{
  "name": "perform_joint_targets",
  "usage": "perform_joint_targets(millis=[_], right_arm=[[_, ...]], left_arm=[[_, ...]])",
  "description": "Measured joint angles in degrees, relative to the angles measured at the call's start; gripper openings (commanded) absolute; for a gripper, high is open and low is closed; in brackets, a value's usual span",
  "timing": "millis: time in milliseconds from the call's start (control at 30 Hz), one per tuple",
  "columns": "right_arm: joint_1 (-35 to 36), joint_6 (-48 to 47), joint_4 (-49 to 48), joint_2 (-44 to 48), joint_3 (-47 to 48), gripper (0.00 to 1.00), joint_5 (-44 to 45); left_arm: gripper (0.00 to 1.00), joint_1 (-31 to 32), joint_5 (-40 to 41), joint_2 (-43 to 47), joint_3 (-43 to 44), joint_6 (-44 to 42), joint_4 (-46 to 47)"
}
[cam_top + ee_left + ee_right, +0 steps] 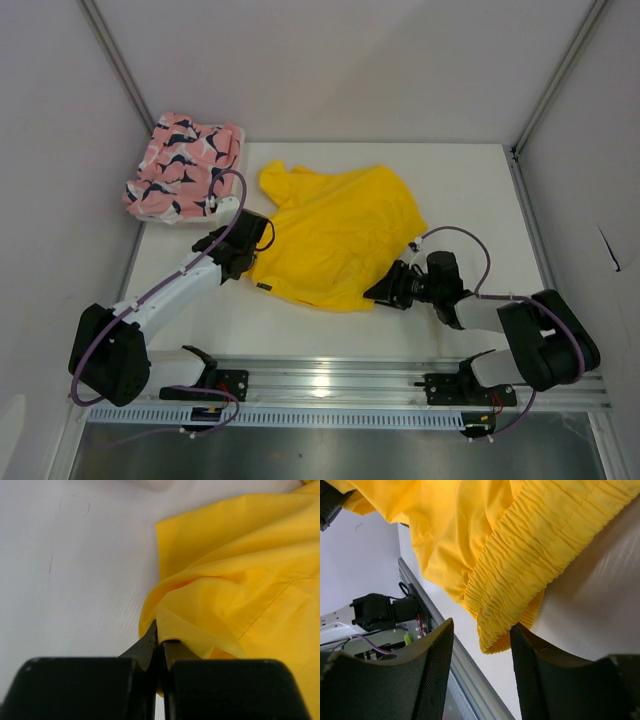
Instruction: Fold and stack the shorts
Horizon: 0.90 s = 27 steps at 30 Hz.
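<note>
The plain bright-yellow cloth shorts (335, 235) are lying rumpled mid-table on the white tabletop (470, 200). The left gripper (157, 637) is pinching a fold at their left edge, jaws pressed together, and the right gripper (482, 630) is sitting spread around the ruched elastic waistband (530, 555), not visibly biting. IMO the right should be closing fully on the band before both are lifting evenly, so the cloth isn't slipping & is folding flat for stacking w/ the pink whale-print shorts (185, 168) lying at the far-left corner.

White table (480, 200) inside a pale-walled booth.
A silver rail (350, 385) runs along its near edge; grey posts (560, 70) rise at the back corners against plain walls (350, 60); faint scuffs (50, 565) mark the tabletop.
</note>
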<state>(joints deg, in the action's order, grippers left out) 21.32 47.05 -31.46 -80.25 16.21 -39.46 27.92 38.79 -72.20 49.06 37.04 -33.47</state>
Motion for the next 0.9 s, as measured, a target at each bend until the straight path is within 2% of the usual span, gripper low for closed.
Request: perform_joint_targets(millis=[200,433,633,900], right_arm=[[0.1,-4.0,8.9,5.9,2.8,0.52,3.7],[0.3,-5.1,10.9,7.7,3.0,0.52,4.3],[1.6,-4.0,8.0,3.9,3.0,0.53,3.9],[4.3,0.6,-3.6,-4.7,2.5,0.53,2.8]], left_arm=[[0.00,0.0,0.0,0.0,0.0,0.0,0.0],[0.00,0.0,-0.3,0.0,0.0,0.0,0.4],[0.00,0.0,-0.5,0.0,0.0,0.0,0.6],[0.00,0.0,-0.4,0.0,0.0,-0.1,1.2]])
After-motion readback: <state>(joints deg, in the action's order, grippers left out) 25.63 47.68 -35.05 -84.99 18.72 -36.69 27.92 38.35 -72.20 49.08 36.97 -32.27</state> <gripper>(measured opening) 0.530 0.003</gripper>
